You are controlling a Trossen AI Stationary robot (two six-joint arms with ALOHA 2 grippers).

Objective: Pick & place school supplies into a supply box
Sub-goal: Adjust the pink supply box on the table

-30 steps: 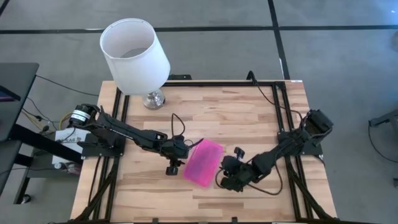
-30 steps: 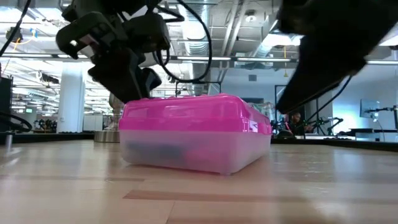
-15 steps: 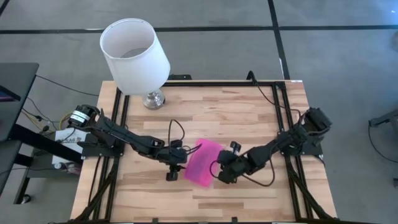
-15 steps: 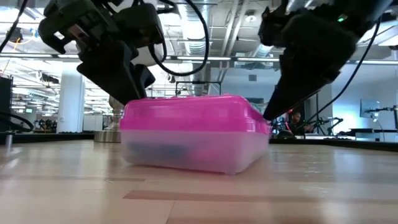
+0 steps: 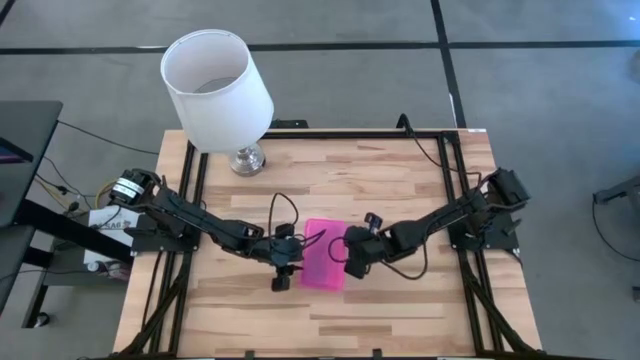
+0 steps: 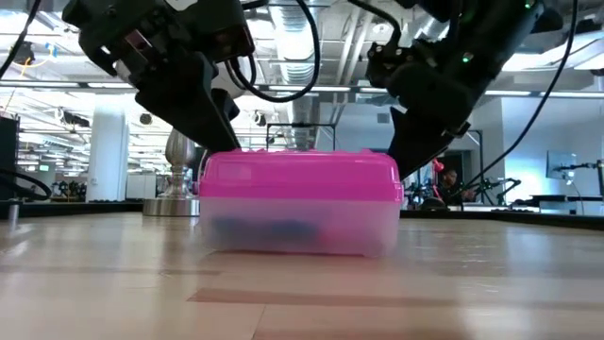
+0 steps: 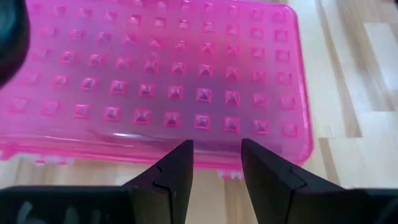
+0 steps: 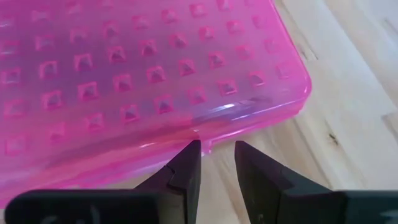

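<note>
Overhead, we saw the pink box (image 5: 325, 255) mid-table, lid shut, between the left gripper (image 5: 289, 254) and the right gripper (image 5: 350, 252). Level with the table, both arms flanked it. Through each wrist camera, we saw fingers slightly apart at the lid's edge, gripping nothing.

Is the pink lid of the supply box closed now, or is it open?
Closed. The pink lid lies flat on the clear base with no gap at the visible front, and dark supplies show inside.
</note>
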